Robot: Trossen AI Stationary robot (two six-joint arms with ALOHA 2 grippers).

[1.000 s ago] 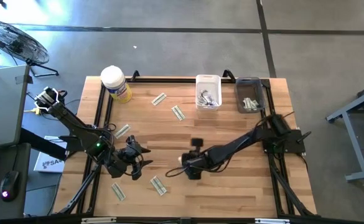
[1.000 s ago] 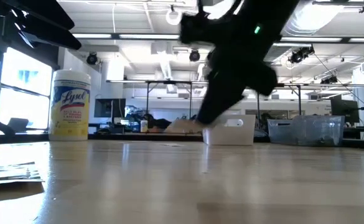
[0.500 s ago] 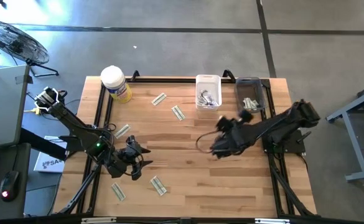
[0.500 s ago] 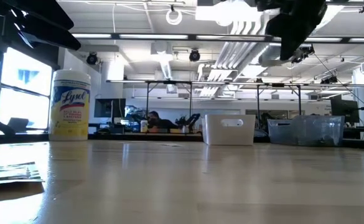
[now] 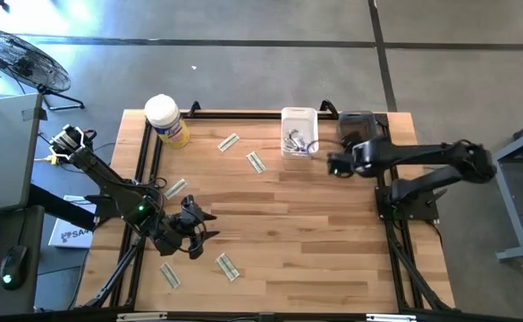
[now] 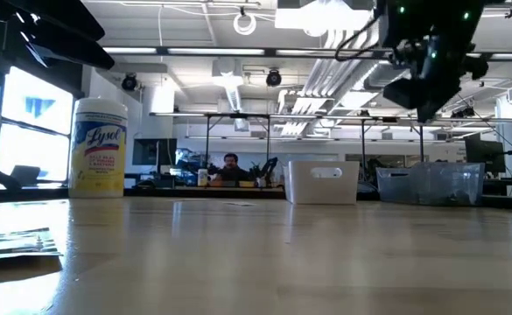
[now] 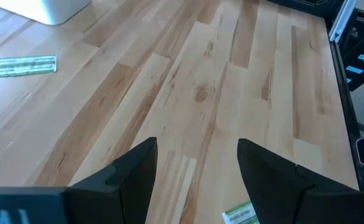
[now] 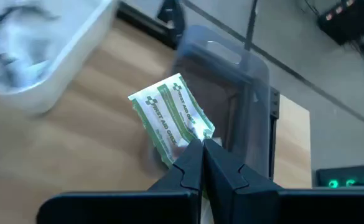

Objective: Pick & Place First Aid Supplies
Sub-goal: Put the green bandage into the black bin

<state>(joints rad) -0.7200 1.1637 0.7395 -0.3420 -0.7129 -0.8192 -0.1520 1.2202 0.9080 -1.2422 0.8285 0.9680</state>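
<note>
The right gripper [image 5: 335,165] is raised above the table [image 5: 333,259], near its back edge, over the grey bin [image 5: 358,136]. Its jaws are pressed together on the end of a green-and-white strip [image 8: 172,118], which hangs clear of the wood over the grey bin's rim in the right wrist view. The white bin holds several packets [image 5: 299,141], and the grey bin holds green strips [image 5: 359,148]. The left gripper [image 5: 203,225] is held raised near the front left corner of the table, jaws spread with nothing between them; its fingers [image 7: 132,171] show bare wood in the gap. Five loose strips lie on the table: one [image 5: 229,142] near the back edge beside the tub [image 5: 166,120], one [image 5: 257,162] just in front of the white bin toward the centre, one [image 5: 175,188] near the left edge, and two near the front edge, one [image 5: 227,266] just in front of the left gripper and one [image 5: 170,275] closer to the front left corner. The tub stands upright at the back left corner. In the low view, a person [image 6: 229,166] appears far behind the table.
</note>
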